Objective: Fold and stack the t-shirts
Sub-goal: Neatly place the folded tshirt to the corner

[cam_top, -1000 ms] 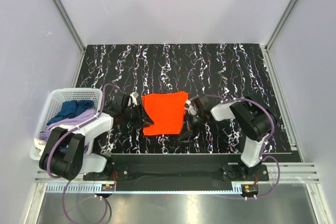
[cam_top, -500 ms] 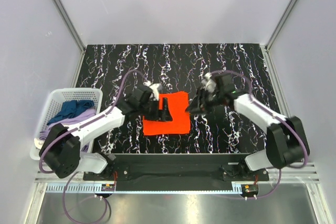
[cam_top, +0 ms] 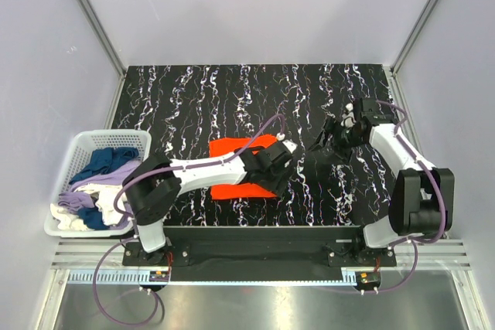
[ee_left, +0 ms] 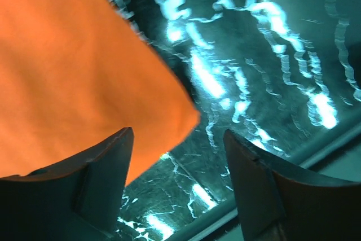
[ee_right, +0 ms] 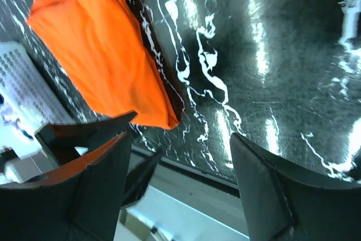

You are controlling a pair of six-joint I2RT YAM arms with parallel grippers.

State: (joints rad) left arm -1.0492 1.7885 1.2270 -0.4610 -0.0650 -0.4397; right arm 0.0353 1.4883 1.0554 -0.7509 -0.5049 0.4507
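Note:
A bright orange t-shirt (cam_top: 229, 151) lies folded in a rough rectangle near the front middle of the black marbled table. My left arm reaches across it, with the left gripper (cam_top: 277, 171) at the shirt's near right corner. In the left wrist view the orange t-shirt (ee_left: 73, 66) fills the upper left, and the left gripper (ee_left: 177, 159) stands open over bare table beside that corner. My right gripper (cam_top: 326, 138) is open, off to the right and apart from the shirt. The right wrist view has the orange t-shirt (ee_right: 96, 43) ahead of the open right gripper (ee_right: 180, 159).
A white basket (cam_top: 80, 147) at the front left holds navy (cam_top: 104, 162), lavender (cam_top: 87, 191) and cream (cam_top: 66, 214) t-shirts in a loose heap. The table's front rail (cam_top: 271, 229) runs just behind both arm bases. Grey walls enclose the back and sides.
Both grippers have opened and let go of the orange shirt. The left arm swung right across it. The right arm drew away to the right and back.

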